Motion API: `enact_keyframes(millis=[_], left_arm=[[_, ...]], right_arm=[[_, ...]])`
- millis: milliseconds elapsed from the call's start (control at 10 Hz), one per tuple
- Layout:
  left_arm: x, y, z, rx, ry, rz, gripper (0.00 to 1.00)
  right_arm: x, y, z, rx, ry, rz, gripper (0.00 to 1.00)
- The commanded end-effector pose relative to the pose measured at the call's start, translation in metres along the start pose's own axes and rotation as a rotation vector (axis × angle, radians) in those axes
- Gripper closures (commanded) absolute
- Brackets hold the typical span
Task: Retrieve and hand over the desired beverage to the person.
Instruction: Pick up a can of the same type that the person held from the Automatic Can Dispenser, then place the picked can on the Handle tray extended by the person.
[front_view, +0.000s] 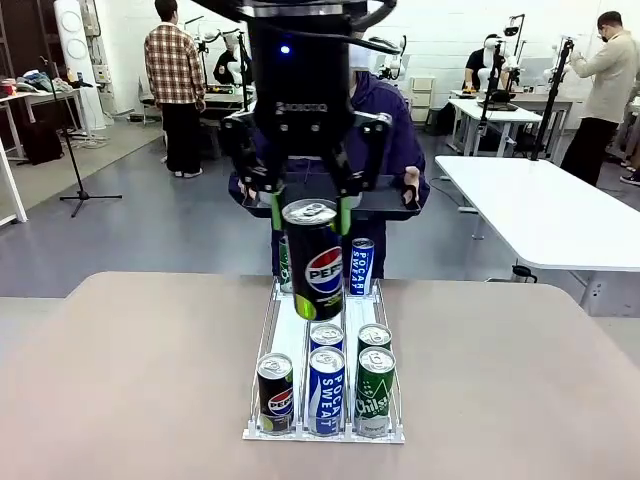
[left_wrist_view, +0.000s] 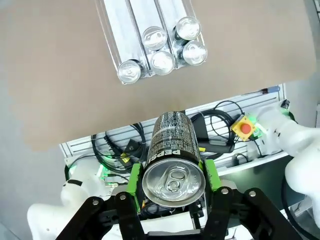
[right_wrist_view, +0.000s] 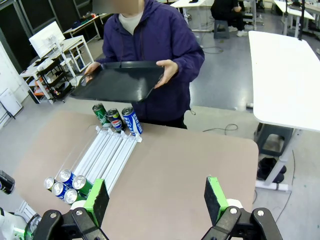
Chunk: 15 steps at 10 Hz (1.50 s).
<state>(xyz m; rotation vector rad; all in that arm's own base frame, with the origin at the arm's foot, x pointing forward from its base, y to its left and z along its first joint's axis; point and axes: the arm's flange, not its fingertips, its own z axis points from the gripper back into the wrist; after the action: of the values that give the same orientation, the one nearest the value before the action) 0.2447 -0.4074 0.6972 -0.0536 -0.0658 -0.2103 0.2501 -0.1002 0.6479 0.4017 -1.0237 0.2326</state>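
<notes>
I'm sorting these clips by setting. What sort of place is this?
Most likely a robotics lab or shared workshop: white work tables on a bare grey floor, a tripod stand, and loose cables with a red emergency-stop button beside the tabletop.

There are nine drink cans in all: three black Pepsi cans (front_view: 314, 258), three blue Pocari Sweat cans (front_view: 326, 390) and three green cans (front_view: 375, 390). Eight of them stand in one white rack (front_view: 290, 335) with three lanes, and one is off it. There is one black tray (right_wrist_view: 117, 80), several people (right_wrist_view: 150, 40) and several tables (front_view: 120, 380).
</notes>
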Motion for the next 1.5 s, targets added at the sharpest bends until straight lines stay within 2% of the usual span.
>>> enact_keyframes(millis=[0,100,1400], left_arm=[[0.009,-0.028,0.009,0.056,-0.027,0.030,1.00],[0.000,0.000,0.000,0.000,0.000,0.000,1.00],[0.000,0.000,0.000,0.000,0.000,0.000,1.00]], right_arm=[[0.000,0.000,-0.002,0.017,-0.002,-0.001,0.00],[0.000,0.000,-0.002,0.017,-0.002,-0.001,0.00],[0.000,0.000,-0.002,0.017,-0.002,-0.001,0.00]])
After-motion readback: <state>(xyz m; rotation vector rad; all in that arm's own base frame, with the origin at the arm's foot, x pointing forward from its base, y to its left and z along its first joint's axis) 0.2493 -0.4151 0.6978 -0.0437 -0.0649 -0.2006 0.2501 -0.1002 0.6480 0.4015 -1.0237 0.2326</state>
